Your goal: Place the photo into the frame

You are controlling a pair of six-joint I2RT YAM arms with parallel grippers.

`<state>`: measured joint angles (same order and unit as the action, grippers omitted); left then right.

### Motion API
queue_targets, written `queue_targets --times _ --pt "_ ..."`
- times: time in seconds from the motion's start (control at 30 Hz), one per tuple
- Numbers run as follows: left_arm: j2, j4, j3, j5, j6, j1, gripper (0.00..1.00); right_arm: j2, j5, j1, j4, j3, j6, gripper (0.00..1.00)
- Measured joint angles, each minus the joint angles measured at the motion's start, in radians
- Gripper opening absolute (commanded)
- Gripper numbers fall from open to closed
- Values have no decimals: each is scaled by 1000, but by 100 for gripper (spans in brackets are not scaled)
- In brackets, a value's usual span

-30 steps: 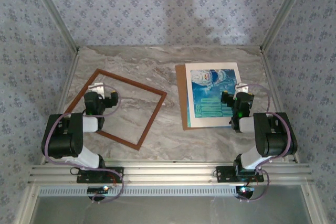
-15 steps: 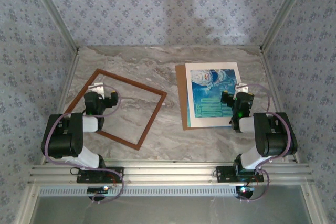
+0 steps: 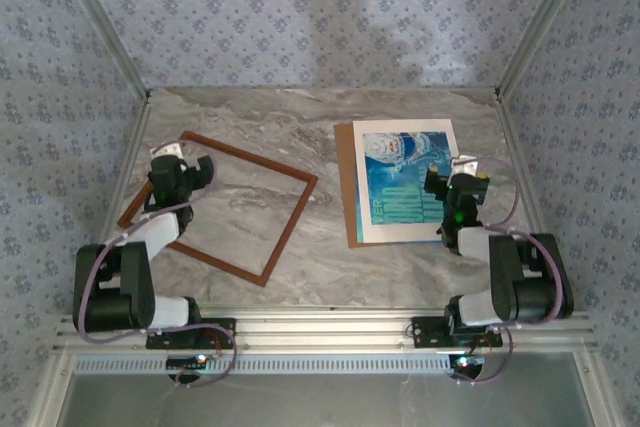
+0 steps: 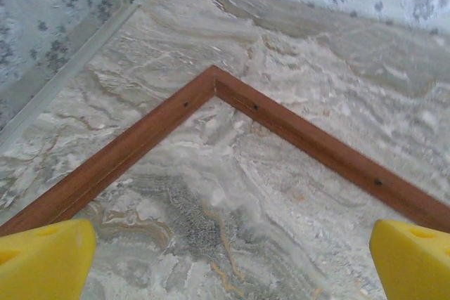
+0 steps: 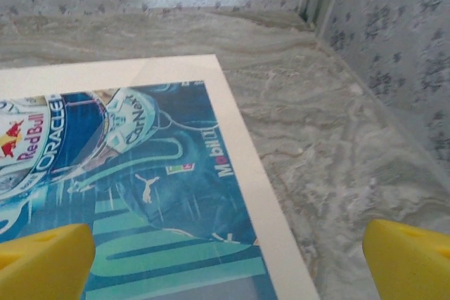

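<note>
Photo (image 3: 405, 182) (image 5: 140, 194) – blue-teal print w/ helmeted figure, Red Bull and Mobil logos – lies flat under a white mat (image 3: 400, 234) (image 5: 260, 194) and over a brown backing board (image 3: 345, 187), on the right half of the marble tabletop (image 3: 250, 112). Reddish-brown wood frame (image 3: 251, 157) (image 4: 295, 124) lies flat on the left half, turned at an angle, well apart from the print, marble showing through its opening. L gripper (image 3: 183, 159) (image 4: 228, 258) hangs over the frame's far-left corner, jaws spread wide, holding nothing. R gripper (image 3: 455, 175) (image 5: 228, 258) hangs over the print's right edge – jaws likewise wide, empty.
</note>
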<state>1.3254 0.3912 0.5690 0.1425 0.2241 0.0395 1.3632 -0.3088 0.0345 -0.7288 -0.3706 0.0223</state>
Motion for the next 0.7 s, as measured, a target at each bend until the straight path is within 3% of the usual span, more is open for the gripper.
queue_targets --times 0.13,0.27,0.43,0.7 --pt "-56 -73 10 -37 163 -3 93 -135 -28 5 224 -97 97 100" --pt "20 -169 68 -50 276 -109 93 -157 -22 112 351 -203 143 100" --pt "241 -275 234 -80 354 -214 93 1 -26 384 446 -377 113 100" --pt "473 -398 455 -105 363 -219 94 228 -21 540 528 -526 52 100"
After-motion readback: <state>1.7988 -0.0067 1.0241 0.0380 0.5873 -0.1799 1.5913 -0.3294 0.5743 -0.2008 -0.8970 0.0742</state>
